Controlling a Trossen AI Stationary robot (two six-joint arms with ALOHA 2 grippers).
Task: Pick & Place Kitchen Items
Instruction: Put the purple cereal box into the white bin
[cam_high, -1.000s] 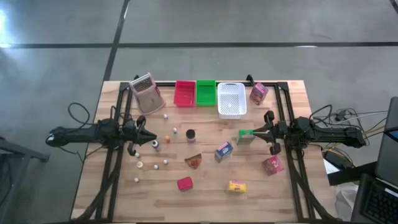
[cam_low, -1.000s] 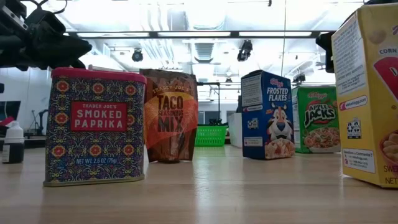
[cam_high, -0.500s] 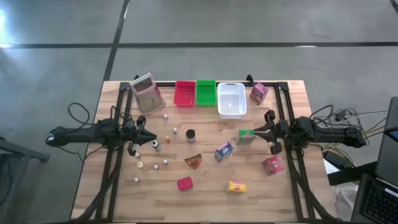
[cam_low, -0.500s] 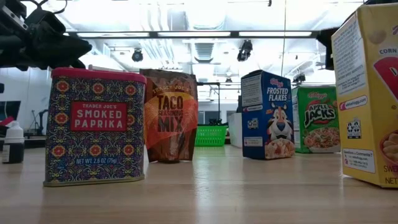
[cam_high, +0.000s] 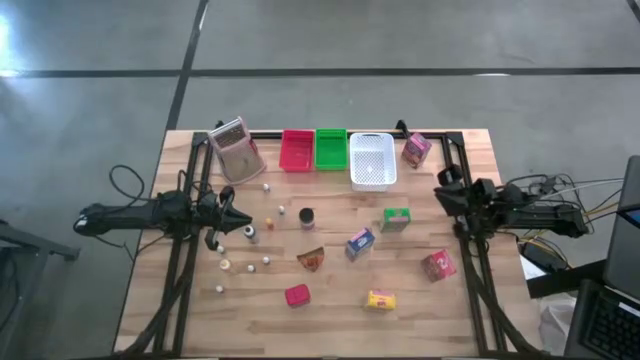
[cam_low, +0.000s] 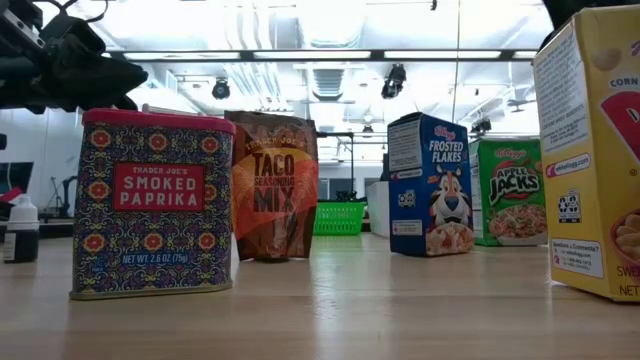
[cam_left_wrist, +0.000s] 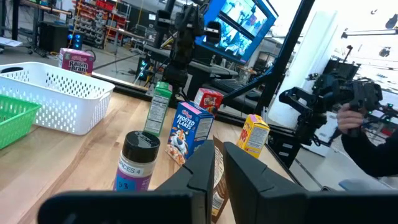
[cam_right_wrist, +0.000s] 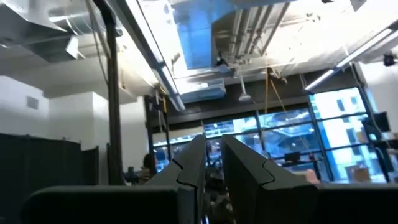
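End effectors both pinched nearly closed and empty, left (cam_high: 232, 222) at nine o'clock, right (cam_high: 441, 190) at three, flank the counter's (cam_high: 330, 310) scattered kitchen items, where the green cereal box (cam_high: 396, 219), probably light and stiff, invites a grip across its narrow sides.

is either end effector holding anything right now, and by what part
Nothing is held. The left end effector is shut and empty, short of the dark jar. The right end effector is shut too, tilted up at the ceiling with nothing between its fingers.
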